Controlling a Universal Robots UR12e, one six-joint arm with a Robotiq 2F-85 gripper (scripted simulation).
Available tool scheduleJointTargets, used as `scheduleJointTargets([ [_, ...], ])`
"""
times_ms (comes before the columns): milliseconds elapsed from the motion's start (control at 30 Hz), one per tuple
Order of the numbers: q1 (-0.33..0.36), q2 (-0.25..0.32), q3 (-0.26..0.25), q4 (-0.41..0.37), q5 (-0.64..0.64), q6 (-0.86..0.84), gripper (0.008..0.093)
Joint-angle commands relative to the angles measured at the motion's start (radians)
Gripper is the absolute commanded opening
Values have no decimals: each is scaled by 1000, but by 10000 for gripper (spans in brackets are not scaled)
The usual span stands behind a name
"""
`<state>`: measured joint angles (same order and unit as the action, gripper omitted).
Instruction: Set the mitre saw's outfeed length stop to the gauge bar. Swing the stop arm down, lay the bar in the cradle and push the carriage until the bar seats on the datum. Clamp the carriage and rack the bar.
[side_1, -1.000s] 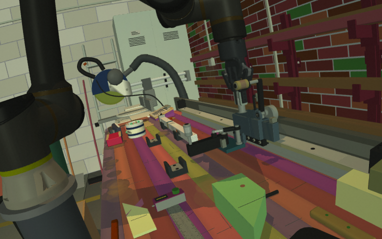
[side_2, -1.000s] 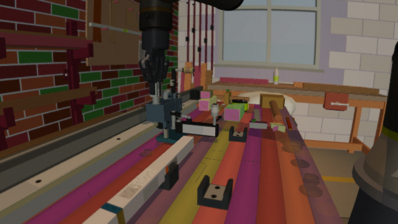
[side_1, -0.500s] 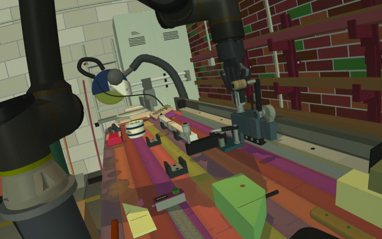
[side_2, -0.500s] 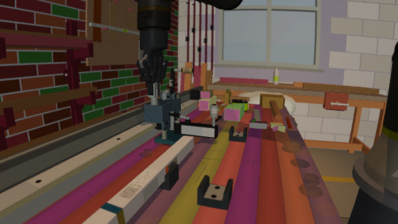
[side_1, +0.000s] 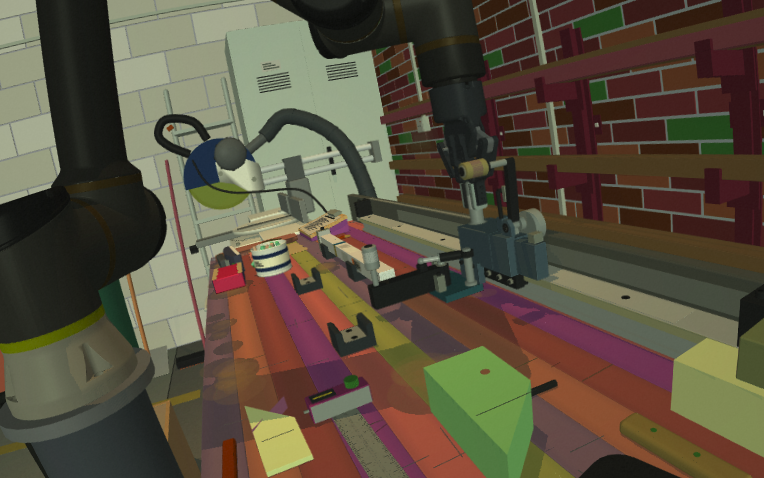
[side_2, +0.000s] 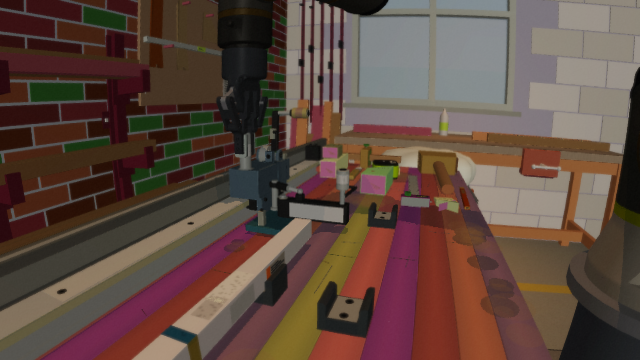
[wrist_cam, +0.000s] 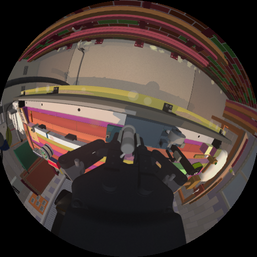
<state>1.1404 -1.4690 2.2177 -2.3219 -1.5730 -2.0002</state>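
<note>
The pale gauge bar (side_1: 355, 253) (side_2: 235, 287) lies lengthwise in black cradle blocks, its near end still short of the black stop arm (side_1: 408, 286) (side_2: 315, 211), which hangs lowered from the blue-grey carriage (side_1: 498, 248) (side_2: 257, 182) on the fence rail. An upright grey post (side_1: 476, 208) (side_2: 245, 157) (wrist_cam: 128, 140) on top of the carriage is gripped by my closed gripper (side_1: 472, 189) (side_2: 246, 145) (wrist_cam: 128, 147), which comes straight down onto it. A black clamp lever (side_1: 510, 186) with a tan knob (side_1: 476, 169) stands upright beside it. Two empty rack blocks (side_1: 352, 335) (side_2: 346, 310) sit nearer the bench edge.
The mitre saw (side_1: 225, 175) with its dust hose stands at the far end of the striped bench. A green block (side_1: 482, 406), a cream block (side_1: 713, 389), a tape roll (side_1: 270, 256) and a small gauge (side_1: 338, 397) lie scattered on the bench. Brick wall with timber racks runs behind the rail.
</note>
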Motion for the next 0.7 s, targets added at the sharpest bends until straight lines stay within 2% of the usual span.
scheduleJointTargets([
  [0, 2, -1, 1, 1, 2, 1, 80],
  [667, 21, -3, 4, 1, 2, 20, 80],
])
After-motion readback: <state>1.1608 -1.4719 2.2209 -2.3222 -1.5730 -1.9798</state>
